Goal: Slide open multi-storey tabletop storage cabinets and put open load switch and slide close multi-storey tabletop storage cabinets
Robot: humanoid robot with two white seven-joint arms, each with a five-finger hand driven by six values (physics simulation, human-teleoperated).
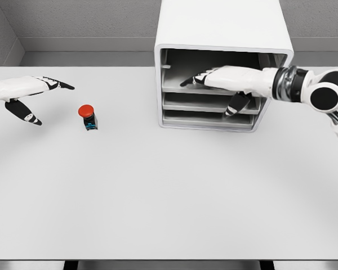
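Nearest the camera we had only bare white surface (169, 214); everything of interest sat toward its far edge.

Load switch (88, 117): small dark body with a red cap, standing upright on the surface, left of centre and toward the far-left corner. Nothing touched it.

Left hand (29, 95): hovered near the left edge, fingers spread and relaxed, thumb hanging down, holding nothing. The switch lay just to its right and slightly nearer us, apart from the fingertips.

Storage cabinet (222, 62): stood at the far edge, right of centre, open face toward us, with stacked trays visible inside. We could not tell how far any tray was slid out.

Right hand (222, 81): reached across the cabinet's open face at the upper level, fingers extended leftward and thumb pointing down over the middle tray. It gripped nothing that we could see; whether the fingertips touched a tray edge was not clear.

Judgement: the deciding relation was left-right. The switch sat well apart from the cabinet, on the left hand's side, so we took that hand as the natural one to pick it up, approaching the red cap from above since the switch's long axis ran vertical. The right hand was placed to work the tray.
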